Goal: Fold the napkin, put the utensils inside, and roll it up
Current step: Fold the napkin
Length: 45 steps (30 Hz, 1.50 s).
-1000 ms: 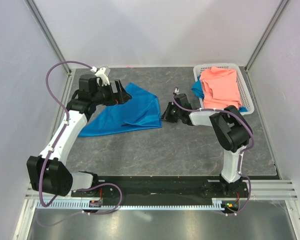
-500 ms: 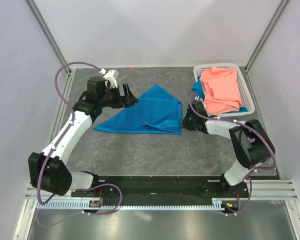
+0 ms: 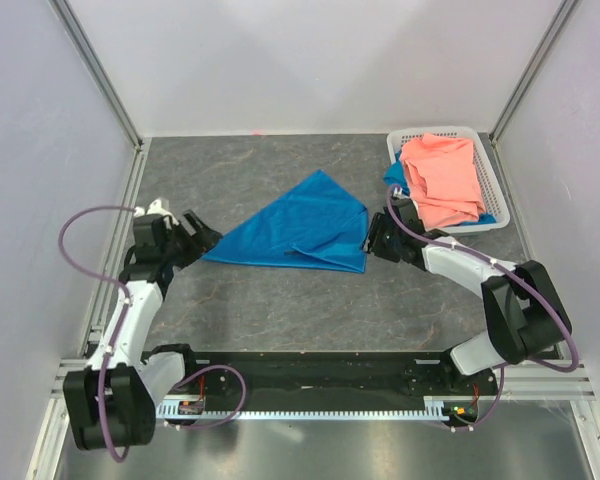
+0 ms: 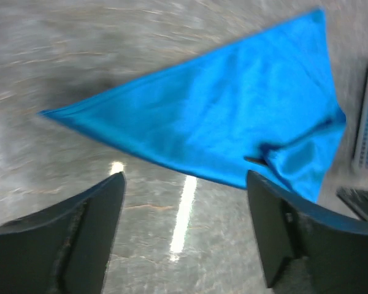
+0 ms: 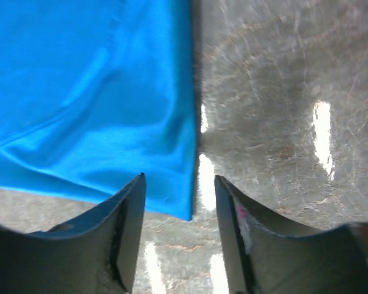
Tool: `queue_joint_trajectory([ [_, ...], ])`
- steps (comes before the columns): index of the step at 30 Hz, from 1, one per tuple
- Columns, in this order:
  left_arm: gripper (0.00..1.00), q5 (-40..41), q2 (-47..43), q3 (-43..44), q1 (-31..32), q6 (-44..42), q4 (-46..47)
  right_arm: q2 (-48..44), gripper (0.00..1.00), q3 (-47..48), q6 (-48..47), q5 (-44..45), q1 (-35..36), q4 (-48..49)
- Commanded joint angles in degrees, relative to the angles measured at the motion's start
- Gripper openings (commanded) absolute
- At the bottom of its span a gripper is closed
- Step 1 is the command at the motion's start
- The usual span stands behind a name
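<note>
The bright blue napkin (image 3: 298, 225) lies flat on the table as a folded triangle, its long point aimed left. My left gripper (image 3: 202, 238) stands open just off that left point, with only bare table between its fingers (image 4: 185, 177). My right gripper (image 3: 372, 238) is open at the napkin's right near corner. In the right wrist view that corner (image 5: 181, 205) lies loose between the spread fingers, which do not pinch it. A thin dark sliver (image 4: 253, 160) shows at a fold near the right end; I cannot tell whether it is the utensils.
A white basket (image 3: 435, 133) stands at the back right and holds a salmon-pink cloth (image 3: 440, 180), with a blue scrap (image 3: 393, 178) at its left side. Metal rails and white walls bound the dark table (image 3: 280, 300).
The right gripper went from shut to open, letting go of the napkin's right corner. The left arm drew back to the left and nearer, away from the napkin, which has slid to the right.
</note>
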<state>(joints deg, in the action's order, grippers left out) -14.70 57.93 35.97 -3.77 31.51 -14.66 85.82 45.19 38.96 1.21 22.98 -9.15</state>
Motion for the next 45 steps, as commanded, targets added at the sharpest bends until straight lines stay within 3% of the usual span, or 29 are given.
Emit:
queue_joint_trajectory([
  [1,0.81,-0.3,-4.2,-5.1,-6.4,5.7,3.0,-3.5,0.58,4.1,-3.4,0.0,-0.2,-2.1],
  [5,0.73,-3.9,-1.8,-8.0,-11.2,8.7,6.4,-3.6,0.59,5.4,-4.5,-1.0,-0.1,-2.2],
  [15,0.65,-3.8,5.2,-13.5,-13.5,16.0,19.4,-3.3,0.6,6.2,-4.7,-4.7,-0.1,-2.0],
  [25,0.64,-1.3,10.0,-17.3,-14.0,21.0,28.1,-2.6,0.61,7.0,-4.9,-5.8,-0.2,-2.0],
  [45,0.57,-1.3,19.2,-17.9,-14.9,23.2,36.5,-1.0,0.61,6.9,-4.7,-7.5,-0.1,-2.0],
])
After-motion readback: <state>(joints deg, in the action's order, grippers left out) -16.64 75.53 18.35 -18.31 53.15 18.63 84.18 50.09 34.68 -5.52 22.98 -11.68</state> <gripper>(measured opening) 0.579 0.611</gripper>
